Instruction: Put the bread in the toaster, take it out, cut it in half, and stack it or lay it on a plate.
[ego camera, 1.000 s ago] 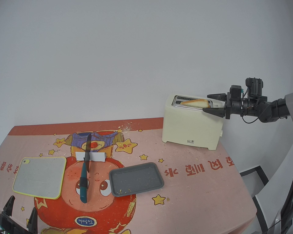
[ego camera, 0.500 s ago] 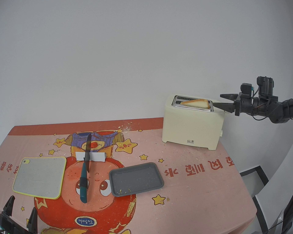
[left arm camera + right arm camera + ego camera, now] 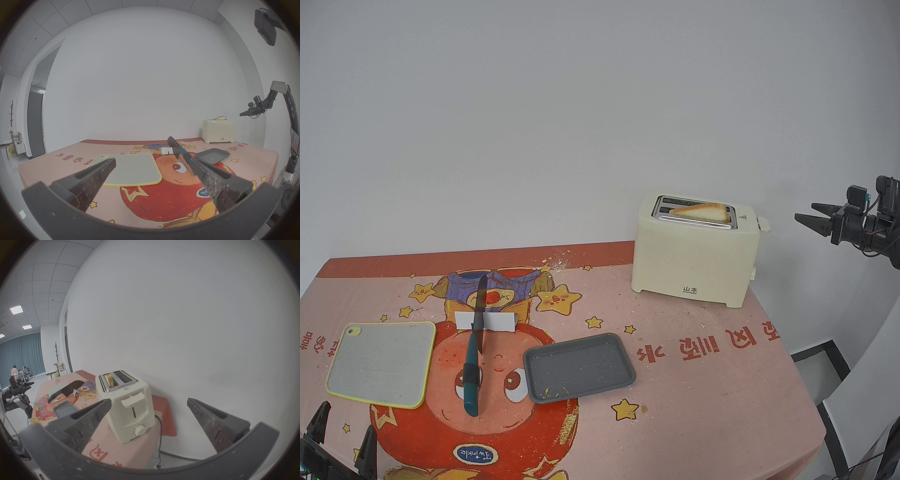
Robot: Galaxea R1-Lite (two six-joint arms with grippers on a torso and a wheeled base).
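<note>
While bread leans tilted in toaster front slot, corner proud of rim: likely unseated, lever up. Right gripper beside toaster, beyond table edge, jaws wide, empty, clear of slot. Left gripper low near cutting board, jaws wide, empty, probably placed for cutting step.

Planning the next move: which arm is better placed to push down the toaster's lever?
Right. The right gripper hangs open off to the side of the toaster, at the end that carries the lever. The left gripper sits low at the near left corner of the table, far across.
</note>
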